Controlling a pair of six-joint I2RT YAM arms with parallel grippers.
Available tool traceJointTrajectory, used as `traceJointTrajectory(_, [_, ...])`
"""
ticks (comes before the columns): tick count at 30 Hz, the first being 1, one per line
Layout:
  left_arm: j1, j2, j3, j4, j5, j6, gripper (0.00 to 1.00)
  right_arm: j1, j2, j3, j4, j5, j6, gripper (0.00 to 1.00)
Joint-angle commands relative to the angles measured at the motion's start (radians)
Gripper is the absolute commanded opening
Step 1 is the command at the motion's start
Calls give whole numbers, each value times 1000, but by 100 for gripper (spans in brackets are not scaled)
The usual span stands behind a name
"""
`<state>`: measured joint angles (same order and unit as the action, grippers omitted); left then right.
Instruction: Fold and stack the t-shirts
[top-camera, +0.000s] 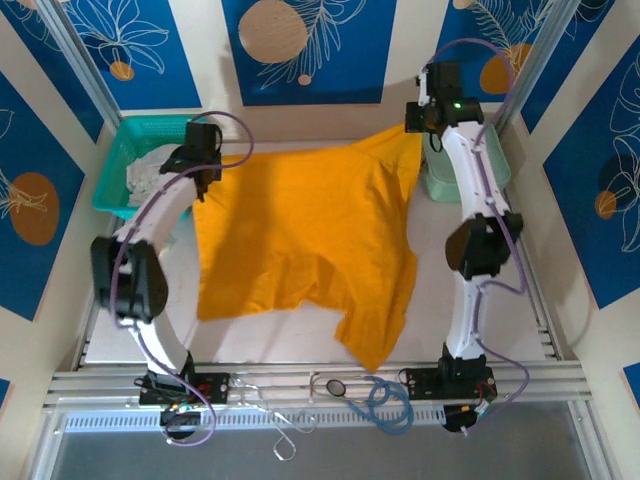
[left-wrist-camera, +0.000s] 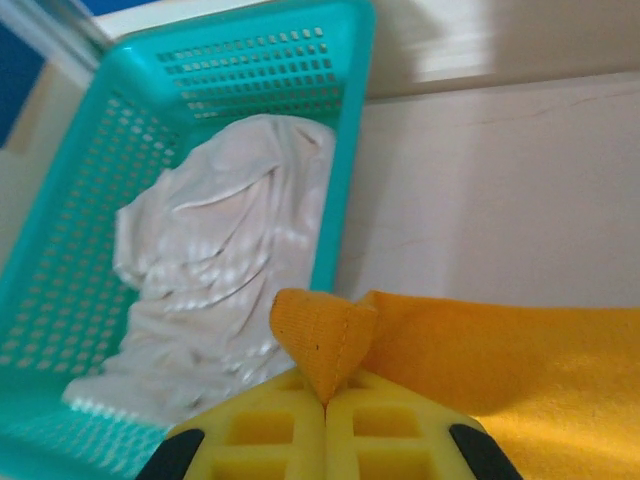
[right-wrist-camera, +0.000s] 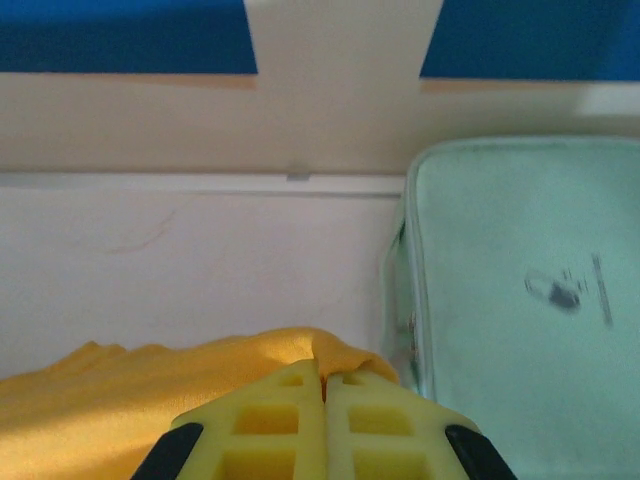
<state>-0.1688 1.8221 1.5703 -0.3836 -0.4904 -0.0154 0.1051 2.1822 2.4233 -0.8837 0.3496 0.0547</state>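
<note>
Far left: a teal plastic mesh basket (left-wrist-camera: 60, 260) holding a crumpled pale whitish-grey cloth garment (left-wrist-camera: 220, 270). Just beside the basket, the left claw (left-wrist-camera: 324, 385) is clenched on a folded corner of the mustard-orange short-sleeved t-shirt of thin cloth (top-camera: 300, 230). The t-shirt is held up, stretched over the white counter (top-camera: 270, 340) between the two arms. The right claw (right-wrist-camera: 322, 378) grasps the t-shirt's far right edge, beside the mint-green hard case (right-wrist-camera: 520, 290).
</note>
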Motion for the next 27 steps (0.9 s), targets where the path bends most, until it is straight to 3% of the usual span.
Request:
traceJointTrajectory(1, [2,111,119,126,-45,23,0,-3,166,198,25,69,-108,0])
traceJointTrajectory(6, [2,231,159,188,-75,21,0,4,338,306,93,98,-147,0])
traceJointTrajectory(14, [2,276,162,198,-70,48,0,7,291,143,165,67,-69,0])
traceJointTrajectory(27, [2,231,-10,217,-70,45,0,67,-100,-569,384,91,62,0])
